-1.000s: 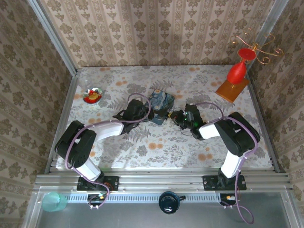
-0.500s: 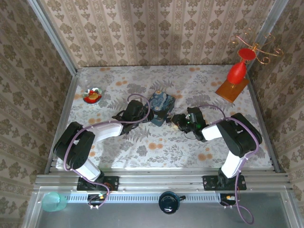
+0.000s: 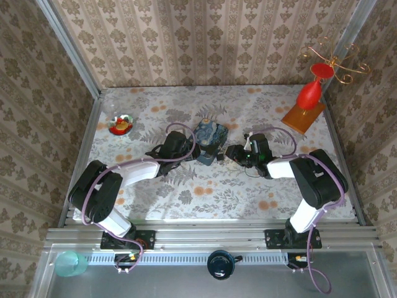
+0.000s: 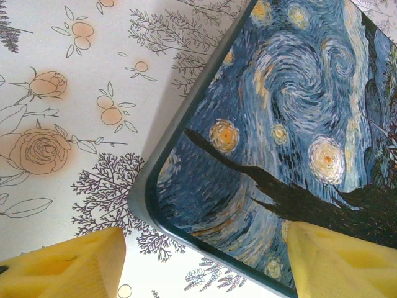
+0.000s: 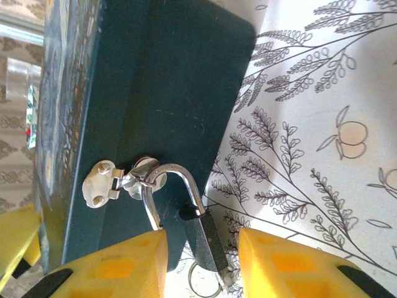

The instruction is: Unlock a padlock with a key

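Left wrist view first: nothing gripped on either side.
My left gripper (image 4: 205, 233) stands spread across a corner of the blue starry-night painted tin box (image 4: 298, 112), not clamped on it. The tiny dark-bodied padlock with its silvery metal shackle (image 5: 205, 234) hangs from the tin's small silvery side hasp (image 5: 102, 183), just ahead of the parted jaws of my right gripper (image 5: 200, 248). I judge it light, rigid, slick and free to swing. I'd pinch the flat body faces, not the shackle.

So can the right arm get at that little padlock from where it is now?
Probably yes. The right gripper is open with the padlock hanging just beyond its fingertips from the clasp of the blue tin, and nothing blocks the gap.
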{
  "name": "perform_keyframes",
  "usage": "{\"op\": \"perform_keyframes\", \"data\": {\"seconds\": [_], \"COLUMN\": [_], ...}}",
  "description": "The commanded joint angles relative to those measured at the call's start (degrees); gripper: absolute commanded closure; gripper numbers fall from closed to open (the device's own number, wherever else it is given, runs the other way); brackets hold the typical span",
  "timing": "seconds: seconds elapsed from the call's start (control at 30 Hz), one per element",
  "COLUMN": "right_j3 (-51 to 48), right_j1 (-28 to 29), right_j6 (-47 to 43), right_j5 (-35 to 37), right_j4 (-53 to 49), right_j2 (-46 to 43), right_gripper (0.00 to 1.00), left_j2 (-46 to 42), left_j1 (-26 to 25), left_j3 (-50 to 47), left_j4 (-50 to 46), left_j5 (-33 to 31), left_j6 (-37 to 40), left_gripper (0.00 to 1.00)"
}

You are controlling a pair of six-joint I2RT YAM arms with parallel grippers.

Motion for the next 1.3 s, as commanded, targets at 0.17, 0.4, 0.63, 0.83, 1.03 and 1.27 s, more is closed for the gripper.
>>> {"op": "perform_keyframes", "data": {"seconds": [0.17,0.4,0.63,0.83,1.03,1.27], "right_j3": [5.16,9.76,11.24,8.5,5.43,2.04], "right_j1": [4.39,7.3,9.01,9.06,9.06,9.06], "right_j6": [-11.99,-13.91,-12.6,-8.5,-2.37,5.94], "right_j5": [4.65,14.94,13.9,12.5,12.11,11.75], "right_j4": [-12.23,-22.41,-22.03,-17.64,-12.44,-2.14], "right_j2": [2.38,5.17,6.72,4.17,1.7,1.27], "right_gripper": [0.62,0.61,0.67,0.86,0.99,1.0], "left_j2": [0.91,0.83,0.45,0.46,0.38,0.36], "left_j1": [0.51,0.6,0.68,0.68,0.69,0.64], "left_j3": [-2.19,-1.92,-2.1,-2.1,-2.19,-2.02], "left_j4": [-9.31,-9.39,-9.43,-9.29,-9.2,-9.12], "left_j5": [0.48,0.63,0.48,0.58,0.58,1.17], "left_j6": [1.66,1.75,1.66,1.57,1.57,1.31], "left_gripper": [0.31,0.31,0.31,0.31,0.31,0.31]}}
